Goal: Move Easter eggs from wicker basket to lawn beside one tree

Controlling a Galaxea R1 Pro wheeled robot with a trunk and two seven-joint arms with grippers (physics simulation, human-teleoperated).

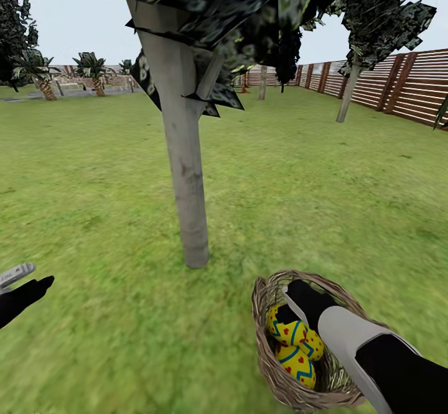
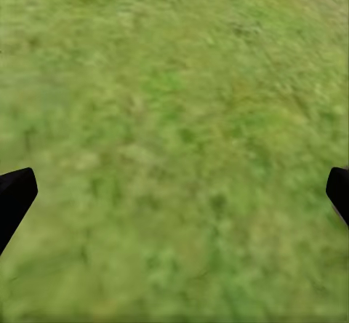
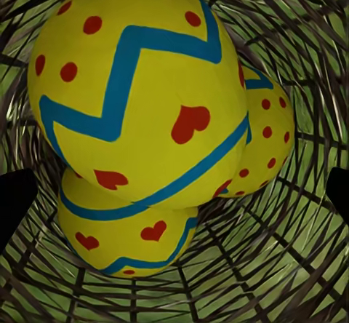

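While the right gripper (image 3: 174, 185), jaws apart, reaches inside the wicker basket (image 1: 267, 345) above three Easter eggs (image 1: 295, 345), the left gripper (image 2: 174, 192) hangs open over bare lawn (image 1: 93, 215) left of the tree (image 1: 186, 184).

Woven wicker basket (image 1: 274, 364), smooth painted Easter eggs (image 1: 297, 349), smooth grey tree (image 1: 186, 171) trunk

The small woven light-brown wicker basket (image 1: 311, 345) sits on the wide green grass lawn (image 1: 93, 215), near and to the right. Inside it lie the three yellow Easter eggs with blue zigzag bands (image 1: 295, 345), piled together, one on top of the others. The right arm reaches down into the basket. Just beyond, left of the basket, stands the pale grey-trunked tree (image 1: 183, 171). The brown slatted wooden fence (image 1: 398, 84) runs along the far right.
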